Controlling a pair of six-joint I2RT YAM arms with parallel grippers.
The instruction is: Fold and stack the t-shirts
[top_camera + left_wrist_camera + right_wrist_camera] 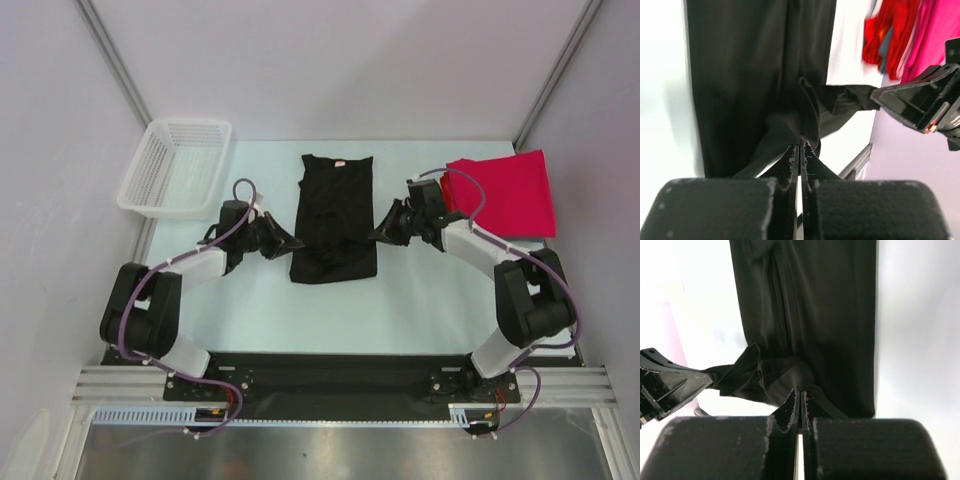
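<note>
The black t-shirt (335,215) lies on the table as a long narrow strip, folded lengthwise. My left gripper (292,241) is at its lower left edge, shut on a pinch of the black cloth (790,125). Opposite it, my right gripper (380,233) is shut on the lower right edge of the black t-shirt (805,315). Both pinched edges are lifted slightly, in the left wrist view at the left gripper (801,145) and in the right wrist view at the right gripper (801,391). The red t-shirts (505,190) lie in a folded pile at the back right.
A white mesh basket (175,165) stands at the back left corner of the table. The pale table (300,310) is bounded by grey walls and metal frame posts. The opposite arm shows in each wrist view, the right arm (920,102) and the left arm (670,385).
</note>
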